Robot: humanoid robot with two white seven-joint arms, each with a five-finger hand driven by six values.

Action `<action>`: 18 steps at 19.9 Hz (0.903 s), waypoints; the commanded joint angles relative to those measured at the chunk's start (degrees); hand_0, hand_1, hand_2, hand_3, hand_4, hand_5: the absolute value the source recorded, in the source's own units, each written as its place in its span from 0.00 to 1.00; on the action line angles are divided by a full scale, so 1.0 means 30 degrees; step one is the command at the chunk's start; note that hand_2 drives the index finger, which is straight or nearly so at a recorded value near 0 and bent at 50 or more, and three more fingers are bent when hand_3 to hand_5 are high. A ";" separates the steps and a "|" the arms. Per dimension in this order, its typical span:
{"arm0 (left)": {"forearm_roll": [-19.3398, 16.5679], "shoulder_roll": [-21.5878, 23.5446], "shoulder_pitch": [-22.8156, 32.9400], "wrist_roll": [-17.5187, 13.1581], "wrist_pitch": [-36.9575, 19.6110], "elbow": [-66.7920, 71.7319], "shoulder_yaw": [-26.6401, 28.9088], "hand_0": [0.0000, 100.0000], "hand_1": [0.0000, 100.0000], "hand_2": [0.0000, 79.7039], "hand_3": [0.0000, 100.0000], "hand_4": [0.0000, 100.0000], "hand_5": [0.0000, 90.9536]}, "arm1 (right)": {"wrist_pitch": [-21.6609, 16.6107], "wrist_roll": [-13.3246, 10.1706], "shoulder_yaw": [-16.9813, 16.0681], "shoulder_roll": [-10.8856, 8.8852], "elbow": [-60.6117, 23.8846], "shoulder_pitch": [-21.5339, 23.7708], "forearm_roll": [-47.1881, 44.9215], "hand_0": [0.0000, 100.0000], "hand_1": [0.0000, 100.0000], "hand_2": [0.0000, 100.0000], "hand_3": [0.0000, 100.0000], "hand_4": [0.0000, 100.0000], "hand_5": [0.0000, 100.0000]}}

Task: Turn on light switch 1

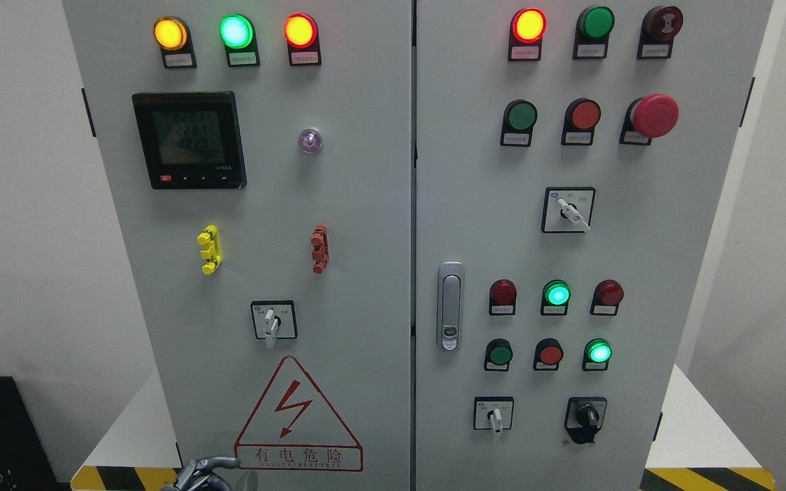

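Item: light switch 1, unidentifiable among the cabinet [366, 204] controls—a rigid, fixed, light-action part you press squarely; left hand [202, 474] low beneath the warning triangle [297, 419], fingers' state indiscernible.

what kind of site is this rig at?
Likely an industrial electrical or plant room: a two-door control cabinet with lit indicator lamps, a digital power meter, an emergency-stop button and a high-voltage warning sign.
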 commanded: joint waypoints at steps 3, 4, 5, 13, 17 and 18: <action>-0.0026 -0.0367 -0.1614 0.1080 0.1367 -0.1754 -0.0341 0.04 0.64 0.60 0.88 0.93 0.93 | -0.0006 -0.0008 0.0000 0.0000 0.0000 0.0001 0.0000 0.31 0.00 0.00 0.00 0.00 0.00; -0.0026 -0.0368 -0.1702 0.1110 0.1427 -0.1754 -0.0341 0.04 0.64 0.61 0.88 0.93 0.93 | -0.0006 -0.0008 0.0000 0.0000 0.0000 0.0001 0.0000 0.31 0.00 0.00 0.00 0.00 0.00; -0.0055 -0.0368 -0.1760 0.1110 0.1457 -0.1754 -0.0341 0.04 0.65 0.61 0.88 0.93 0.93 | -0.0006 -0.0008 0.0000 0.0000 0.0000 0.0001 0.0000 0.31 0.00 0.00 0.00 0.00 0.00; -0.0055 -0.0778 -0.3489 0.1110 0.3507 -0.1578 -0.0312 0.01 0.67 0.61 0.88 0.93 0.93 | -0.0006 -0.0008 0.0000 0.0000 0.0000 0.0001 0.0000 0.31 0.00 0.00 0.00 0.00 0.00; -0.0114 -0.1040 -0.4015 0.1110 0.4324 -0.1578 -0.0312 0.00 0.67 0.62 0.88 0.93 0.93 | -0.0006 -0.0008 0.0000 0.0000 0.0000 0.0001 0.0000 0.31 0.00 0.00 0.00 0.00 0.00; -0.0114 -0.1186 -0.4162 0.1110 0.4705 -0.1578 -0.0312 0.00 0.68 0.62 0.88 0.93 0.93 | -0.0006 -0.0008 0.0000 0.0000 0.0000 0.0001 0.0000 0.31 0.00 0.00 0.00 0.00 0.00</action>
